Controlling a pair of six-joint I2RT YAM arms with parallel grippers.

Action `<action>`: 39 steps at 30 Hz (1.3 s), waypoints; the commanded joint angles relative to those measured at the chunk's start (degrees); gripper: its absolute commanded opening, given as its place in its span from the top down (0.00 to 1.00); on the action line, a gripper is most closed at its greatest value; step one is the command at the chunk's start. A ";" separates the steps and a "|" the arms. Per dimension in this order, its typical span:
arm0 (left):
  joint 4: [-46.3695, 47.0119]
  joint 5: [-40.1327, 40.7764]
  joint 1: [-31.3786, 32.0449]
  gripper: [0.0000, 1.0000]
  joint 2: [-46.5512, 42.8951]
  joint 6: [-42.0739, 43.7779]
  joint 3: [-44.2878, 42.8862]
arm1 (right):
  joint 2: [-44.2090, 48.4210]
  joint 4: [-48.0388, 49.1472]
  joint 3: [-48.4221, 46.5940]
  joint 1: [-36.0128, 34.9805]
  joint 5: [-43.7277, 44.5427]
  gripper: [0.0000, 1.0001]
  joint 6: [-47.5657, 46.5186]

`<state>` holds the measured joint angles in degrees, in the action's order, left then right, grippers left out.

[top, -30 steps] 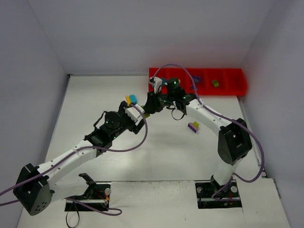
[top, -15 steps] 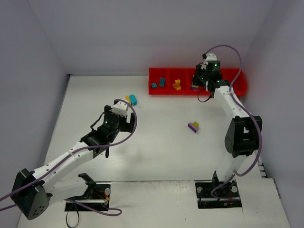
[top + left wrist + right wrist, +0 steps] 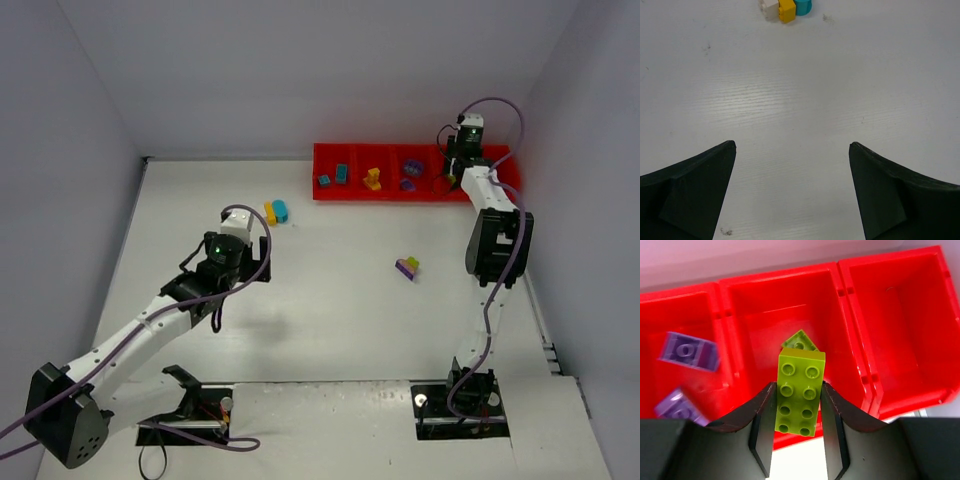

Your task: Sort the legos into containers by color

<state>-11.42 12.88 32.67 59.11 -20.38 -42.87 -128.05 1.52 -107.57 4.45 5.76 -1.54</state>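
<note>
Hovering spread wide and empty, the left gripper (image 3: 791,146) faces the yellow-teal legos (image 3: 787,10) at upper frame. The right gripper (image 3: 797,386) clamps an olive brick (image 3: 800,375) over the red tray (image 3: 838,282) compartment holding a green brick (image 3: 799,342); release belongs well inside its walls.

The right hand (image 3: 798,391) grips a lime-green, eight-studded plastic brick (image 3: 799,392) between its two dark fingers (image 3: 761,432), one pressed to each long side, studs facing the camera. Beneath it lies a bright-red translucent plastic tray (image 3: 858,355), with three square compartments showing. The held brick hangs over the middle one, where a second olive-green brick (image 3: 799,342) lies partly hidden behind it. Two pale purple bricks (image 3: 688,351) lie in the left compartment, blurred.
</note>
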 commanded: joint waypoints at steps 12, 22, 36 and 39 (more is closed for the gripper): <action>1.31 -7.08 -6.47 0.12 11.45 -4.67 -11.69 | 0.86 3.67 -6.44 1.35 -5.13 0.36 -2.85; 3.42 -13.15 -10.69 0.12 26.82 12.52 -23.37 | 17.98 3.49 7.71 0.65 -15.42 0.34 4.34; -11.67 -32.05 -17.11 0.12 50.20 51.81 -49.04 | 37.85 5.34 29.60 -9.89 -21.84 0.34 15.86; -15.02 -31.08 -17.11 0.12 54.86 55.96 -54.92 | 41.28 5.25 33.99 -10.51 -23.86 0.34 16.57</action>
<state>-20.18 -15.70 15.62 112.44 25.26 -91.83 -92.64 3.51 -75.48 -5.91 -15.22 12.91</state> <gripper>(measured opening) 0.883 0.654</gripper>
